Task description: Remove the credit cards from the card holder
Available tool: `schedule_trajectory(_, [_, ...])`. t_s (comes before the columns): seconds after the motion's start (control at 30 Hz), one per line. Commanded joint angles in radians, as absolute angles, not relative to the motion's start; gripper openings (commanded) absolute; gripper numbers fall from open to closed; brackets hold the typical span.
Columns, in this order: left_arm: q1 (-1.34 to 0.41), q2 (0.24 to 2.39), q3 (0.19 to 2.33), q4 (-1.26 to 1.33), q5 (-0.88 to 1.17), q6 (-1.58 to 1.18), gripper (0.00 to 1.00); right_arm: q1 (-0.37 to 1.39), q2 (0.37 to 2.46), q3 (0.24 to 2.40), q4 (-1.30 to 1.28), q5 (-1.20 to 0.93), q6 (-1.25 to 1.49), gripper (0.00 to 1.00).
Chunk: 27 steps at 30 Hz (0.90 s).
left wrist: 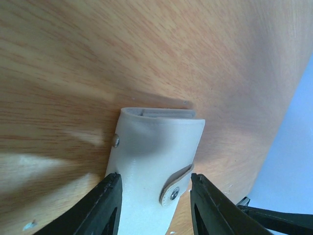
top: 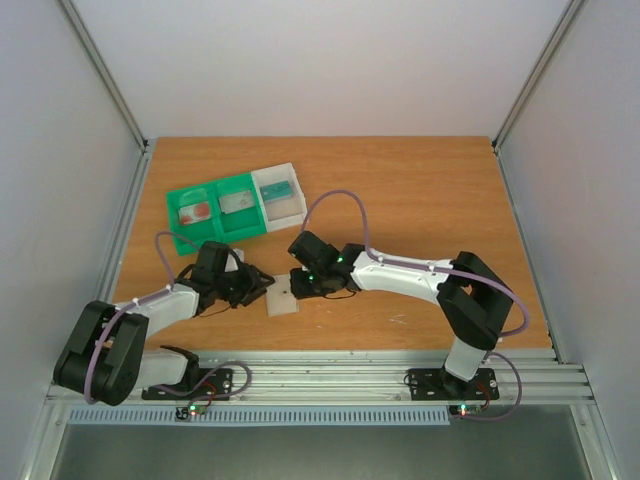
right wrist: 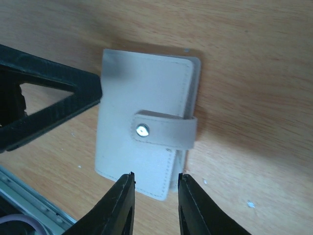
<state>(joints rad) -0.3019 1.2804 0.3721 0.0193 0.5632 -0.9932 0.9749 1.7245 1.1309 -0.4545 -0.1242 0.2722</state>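
At the near edge, both arms are bolted to an aluminium rail point(top: 330, 375) and reach inward over the wooden surface point(top: 430, 190), meeting just ahead of it.

The card holder point(right wrist: 142, 98) lies there between the two, pale blue-grey and closed. Its strap point(right wrist: 168, 132) is folded across the face and fastened by a metal snap point(right wrist: 142, 130).

The left end effector point(left wrist: 154, 181) comes at it from the left with its jaws partway apart. In its own wrist view the holder's near end fills the gap, and the fingers point(left wrist: 105, 205) sit at the holder's side edges. In the right wrist view one of them only butts the holder's edge, so I cannot tell whether it truly clamps.

The right end effector point(right wrist: 156, 178) has a narrow gap, and its fingertips overlap the holder's near edge just below the strap. I cannot tell whether they pinch it.

Farther back, well apart from the holder, sits a three-compartment tray point(top: 217, 207), with two green sections and one white.

- **Left green section:** a red-and-white card point(top: 197, 212).
- **Middle section:** a pale card point(top: 238, 201).
- **White section:** a teal card point(top: 280, 190).
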Motion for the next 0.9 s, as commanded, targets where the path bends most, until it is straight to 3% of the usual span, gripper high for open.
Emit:
schedule_trajectory(0.0, [-0.291, 1.270, 0.346, 0.043, 0.595, -0.944, 0.40, 1.000, 1.771, 1.197, -0.424, -0.107, 0.293, 0.26])
schedule_trajectory(0.87, [-0.276, 1.339, 0.318, 0.076, 0.621, -0.961, 0.37, 1.076, 2.025, 1.381, -0.589, 0.124, 0.229, 0.25])
